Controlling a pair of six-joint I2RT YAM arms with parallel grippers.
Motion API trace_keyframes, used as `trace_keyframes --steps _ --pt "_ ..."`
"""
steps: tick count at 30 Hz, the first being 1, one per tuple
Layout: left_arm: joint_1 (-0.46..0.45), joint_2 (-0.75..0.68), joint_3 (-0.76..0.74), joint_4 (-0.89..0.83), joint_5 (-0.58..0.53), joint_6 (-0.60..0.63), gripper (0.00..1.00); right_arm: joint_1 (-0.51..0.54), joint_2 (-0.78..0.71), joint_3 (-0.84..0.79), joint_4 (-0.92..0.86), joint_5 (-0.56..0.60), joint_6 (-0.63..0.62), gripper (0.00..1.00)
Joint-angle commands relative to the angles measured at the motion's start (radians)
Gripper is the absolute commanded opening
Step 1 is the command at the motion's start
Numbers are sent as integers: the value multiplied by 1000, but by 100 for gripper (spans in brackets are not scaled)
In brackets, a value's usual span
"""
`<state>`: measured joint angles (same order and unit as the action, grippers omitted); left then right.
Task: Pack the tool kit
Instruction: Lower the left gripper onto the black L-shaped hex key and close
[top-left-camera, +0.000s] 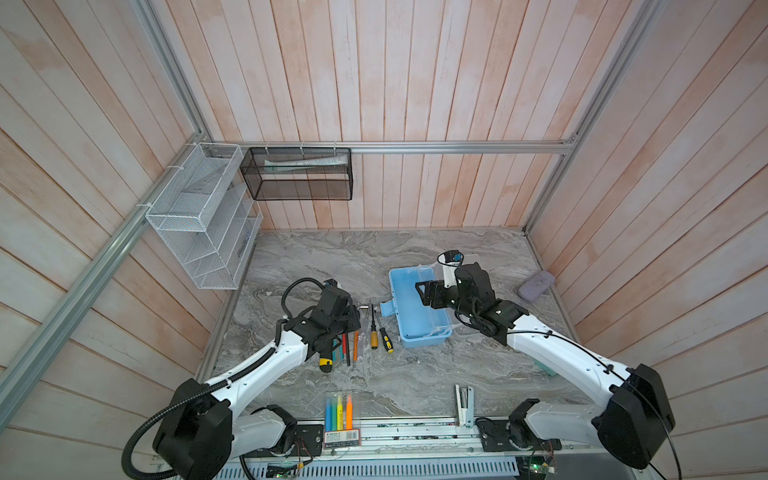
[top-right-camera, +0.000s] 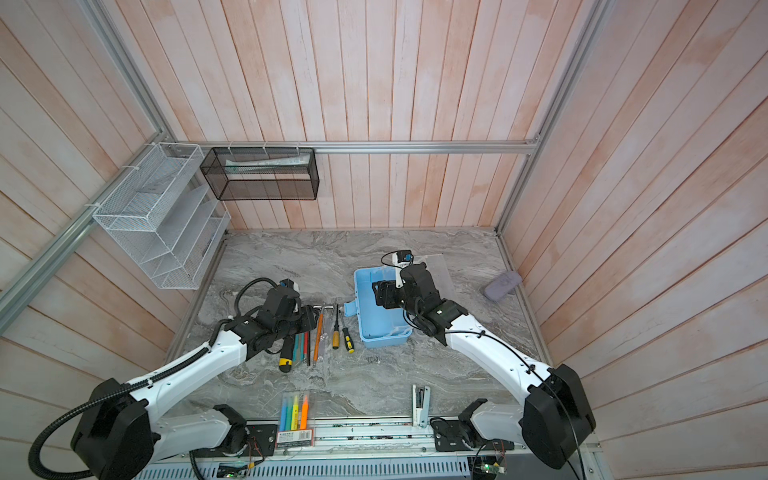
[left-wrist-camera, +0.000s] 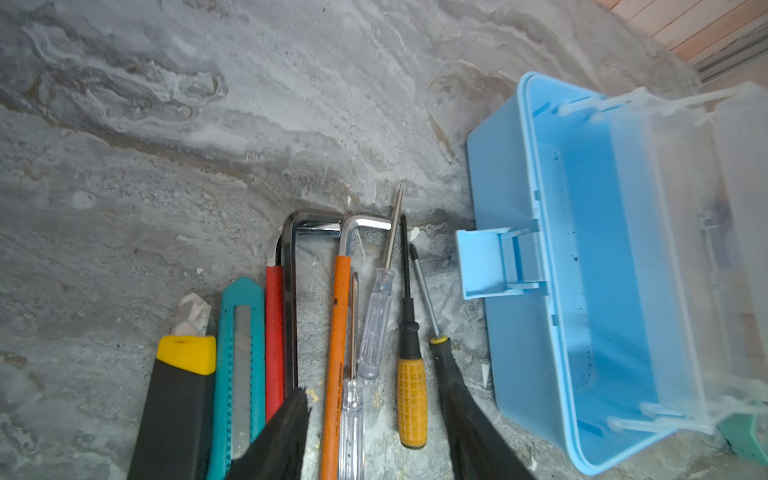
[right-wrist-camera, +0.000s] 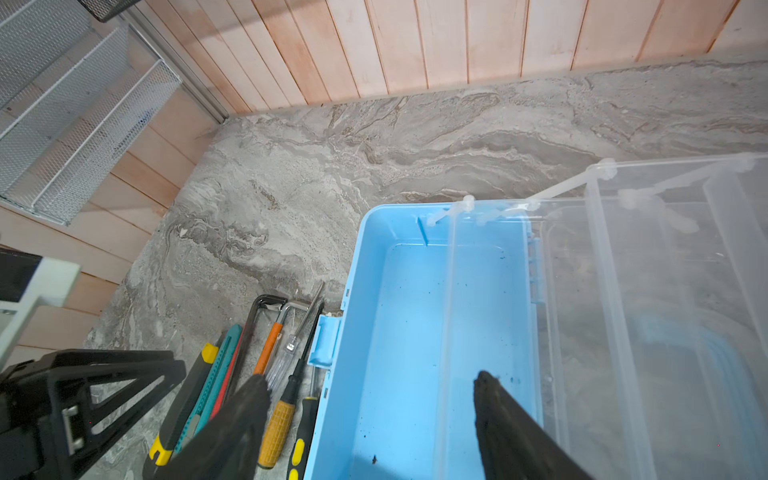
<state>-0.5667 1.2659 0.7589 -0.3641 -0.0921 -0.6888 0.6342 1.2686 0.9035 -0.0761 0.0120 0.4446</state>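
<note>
Pick-up from the tool row is judged to be the step in hand. At lower left of the left wrist view the yellow-black utility knife (left-wrist-camera: 178, 395) is seen, then a teal cutter (left-wrist-camera: 241, 353) and a red-sleeved hex key (left-wrist-camera: 275, 328), all lying parallel on the table (left-wrist-camera: 166, 166). The left gripper (left-wrist-camera: 376, 415) is held over the row with its jaws apart. Nothing is clamped. An orange-sleeved hex key (left-wrist-camera: 337, 332), clear-handled screwdrivers (left-wrist-camera: 376, 324) and a yellow-handled screwdriver (left-wrist-camera: 411, 399) are all straddled. The right-hand finger overlaps a black-handled screwdriver (left-wrist-camera: 439, 341); contact cannot be told. With this many tools between the jaws, a closure is expected to rake them together, so the gripper should be centred on one handle. It should be lowered until the tips flank that handle alone, and lifted straight. To the right of the row, right of centre in the top left view, the blue box (top-left-camera: 419, 328) stands open and empty. Its latch flap (left-wrist-camera: 486, 264) juts toward the tools and should be cleared on the carry. Its clear lid (right-wrist-camera: 648, 291) is folded back further right. The right gripper (right-wrist-camera: 370, 378) hangs over the box interior with jaws apart and empty, and should be drawn aside before a drop.
</note>
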Motion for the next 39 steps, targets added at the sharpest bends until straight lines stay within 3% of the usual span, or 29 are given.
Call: trace_keyframes --steps 1,3,6,39 --pt "-15 84 20 -12 -107 -36 47 7 -4 -22 28 -7 10 76" --pt "-15 135 36 -27 -143 -39 38 7 -11 -33 32 -1 17 76" --pt "-15 199 58 -29 -165 -43 33 6 -21 -49 41 6 27 76" --pt "2 390 104 34 -148 -18 25 -43 32 -97 93 -53 50 76"
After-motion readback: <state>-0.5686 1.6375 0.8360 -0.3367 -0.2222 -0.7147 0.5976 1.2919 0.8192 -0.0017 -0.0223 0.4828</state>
